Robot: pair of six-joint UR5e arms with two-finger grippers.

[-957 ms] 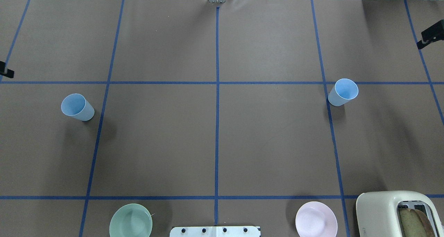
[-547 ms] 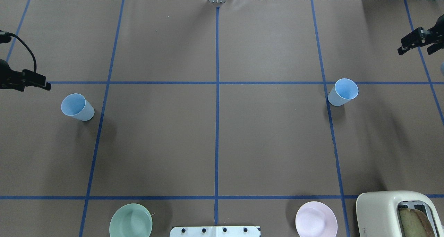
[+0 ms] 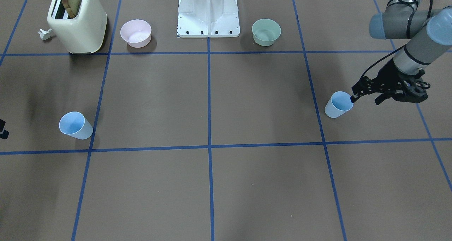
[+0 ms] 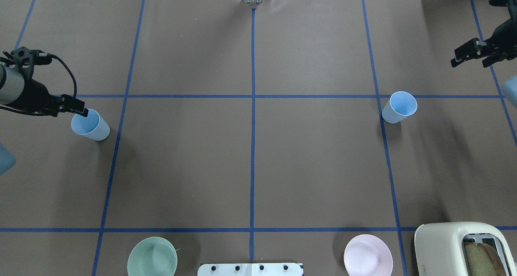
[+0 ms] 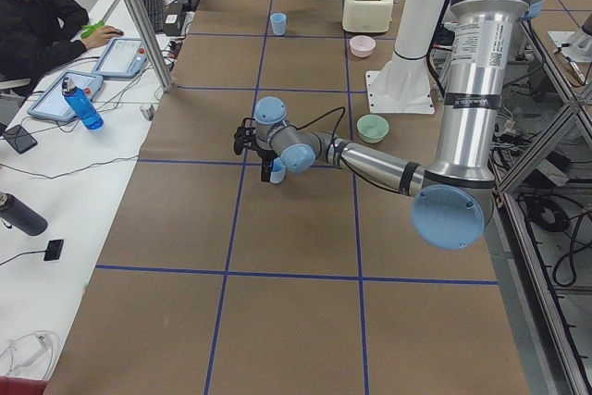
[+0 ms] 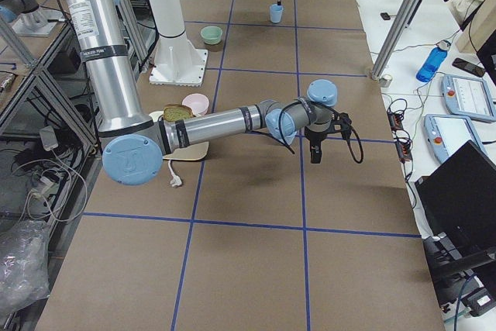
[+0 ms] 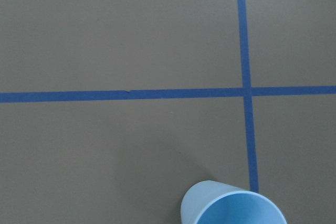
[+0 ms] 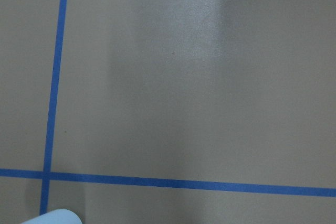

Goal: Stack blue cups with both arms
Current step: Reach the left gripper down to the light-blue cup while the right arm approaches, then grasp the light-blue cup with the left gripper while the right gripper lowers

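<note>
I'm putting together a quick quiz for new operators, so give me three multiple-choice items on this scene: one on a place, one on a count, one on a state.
1. The left gripper is closest to:
A the toaster
B the white pedestal
C a blue cup

2. Bowls in view:
A one
B two
C three

3. The two cups are:
A nested together
B upright and apart
C tipped on their sides

Answers:
1 C: in the front-facing view one fingertip overlaps that cup's rim.
2 B: there is a mint-green bowl and a pink bowl, and no third.
3 B: the other blue cup stands far off, and both have their mouths up.
</note>
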